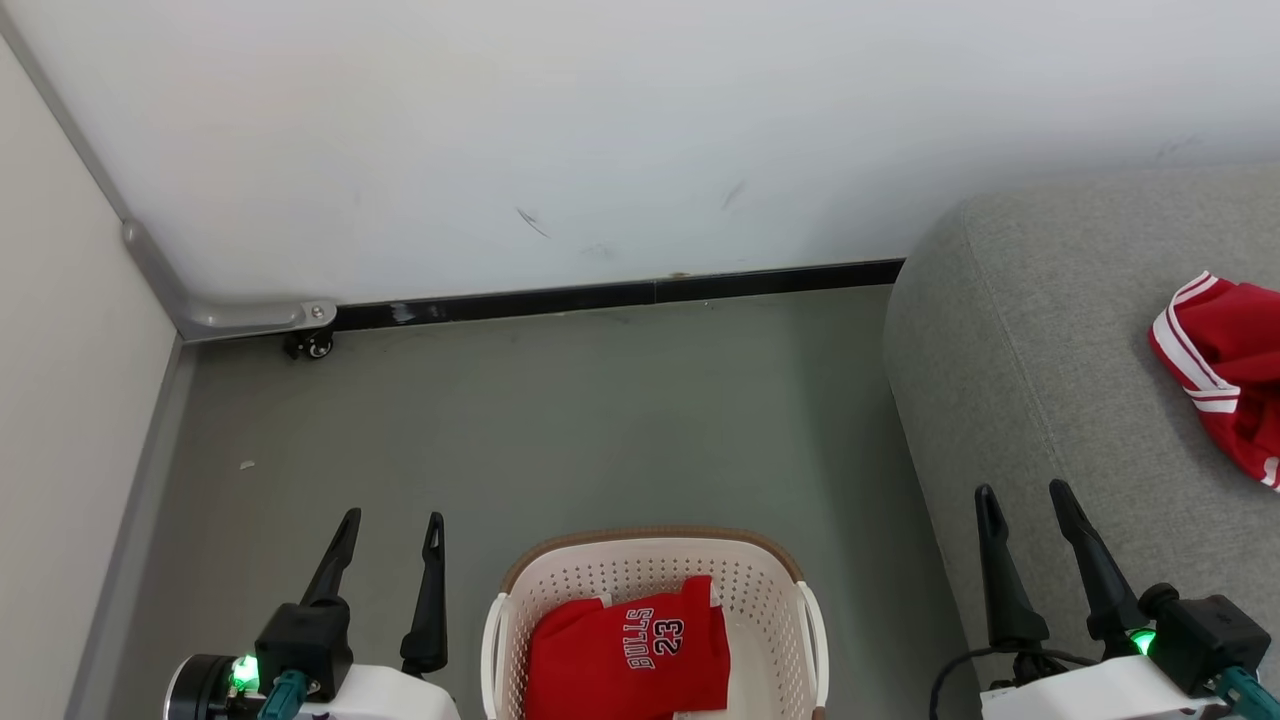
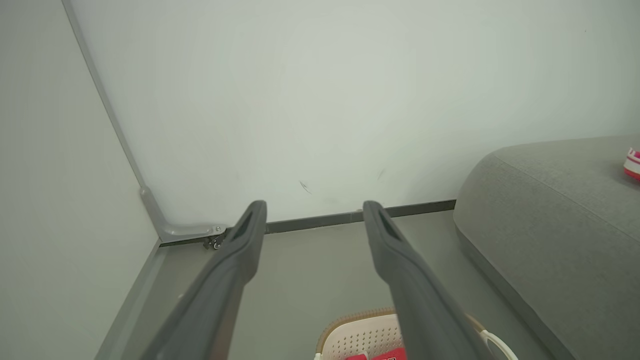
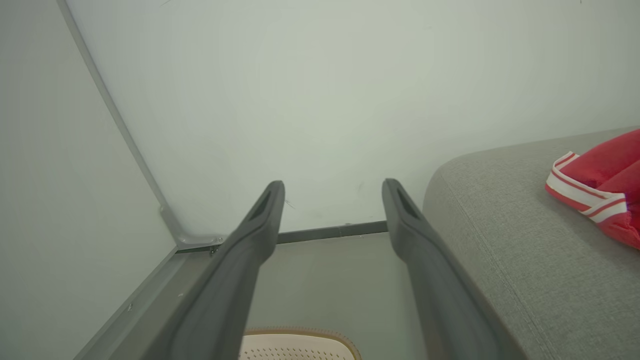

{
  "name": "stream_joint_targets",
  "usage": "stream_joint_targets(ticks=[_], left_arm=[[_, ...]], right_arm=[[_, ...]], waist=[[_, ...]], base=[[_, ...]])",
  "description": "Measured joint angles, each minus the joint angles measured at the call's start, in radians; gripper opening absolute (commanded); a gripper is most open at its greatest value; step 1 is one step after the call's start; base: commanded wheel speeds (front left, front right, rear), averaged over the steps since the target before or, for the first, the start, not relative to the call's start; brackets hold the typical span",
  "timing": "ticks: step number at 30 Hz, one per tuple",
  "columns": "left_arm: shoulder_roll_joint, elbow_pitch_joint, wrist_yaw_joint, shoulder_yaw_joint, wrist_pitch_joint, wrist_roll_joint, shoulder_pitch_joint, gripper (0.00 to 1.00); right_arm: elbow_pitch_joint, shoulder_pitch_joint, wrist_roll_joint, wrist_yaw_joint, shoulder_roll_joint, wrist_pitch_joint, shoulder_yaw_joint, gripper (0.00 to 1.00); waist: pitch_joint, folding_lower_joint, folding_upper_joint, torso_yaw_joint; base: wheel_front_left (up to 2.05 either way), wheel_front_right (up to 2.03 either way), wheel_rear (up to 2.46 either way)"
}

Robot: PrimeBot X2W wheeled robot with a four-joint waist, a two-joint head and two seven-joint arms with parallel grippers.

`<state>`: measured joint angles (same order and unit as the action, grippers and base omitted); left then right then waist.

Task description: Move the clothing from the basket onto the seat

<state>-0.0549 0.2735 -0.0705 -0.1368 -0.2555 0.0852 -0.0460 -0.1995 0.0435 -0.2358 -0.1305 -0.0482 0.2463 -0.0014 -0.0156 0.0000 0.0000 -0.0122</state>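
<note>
Your left gripper (image 1: 392, 520) is spread wide and empty, hanging over the grey floor (image 1: 600, 420) just left of the basket (image 1: 650, 538), fingers pointing away toward the white wall (image 1: 600, 130). Your right gripper (image 1: 1022, 492) is also spread wide with nothing between the fingers. It sits over the near edge of the sofa (image 1: 1040, 350), to the right of the basket, and points the same way.

The basket stands on the floor between the two grippers, brown rim on the far side, a white handle on each of its left and right sides. Its near part is cut by the frame, so you can't call its long axis.

The lettered garment (image 1: 620, 665) lies folded flat inside the basket. The dark "BULLS 23" print is turned sideways and reads up the head view, tilted a little left. Its lower end runs out of frame.

The striped garment (image 1: 1225, 350) lies crumpled on the sofa seat at the far right, well apart from the basket. Its white-striped trim faces left, toward the sofa's rounded end, and the rest runs off the right edge.

The sofa's rounded end faces the open floor, and its length runs off to the right.
</note>
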Motion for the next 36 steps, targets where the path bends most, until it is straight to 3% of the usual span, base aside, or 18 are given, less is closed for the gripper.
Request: stream_joint_targets(ticks=[16, 36], left_arm=[[-0.004, 0.036, 0.005, -0.031, 0.0, -0.03, -0.028, 1.0], [-0.007, 0.221, 0.061, -0.142, 0.0, -0.117, -0.174, 1.0]], right_arm=[[0.037, 0.024, 0.007, 0.0, 0.005, -0.001, -0.018, 1.0], [0.169, 0.081, 0.035, 0.0, 0.01, 0.0, -0.108, 1.0]], waist=[[-0.043, 0.0, 0.0, -0.009], [-0.168, 0.0, 0.0, -0.045]], base=[[0.0, 0.0, 0.0], [0.0, 0.0, 0.0]])
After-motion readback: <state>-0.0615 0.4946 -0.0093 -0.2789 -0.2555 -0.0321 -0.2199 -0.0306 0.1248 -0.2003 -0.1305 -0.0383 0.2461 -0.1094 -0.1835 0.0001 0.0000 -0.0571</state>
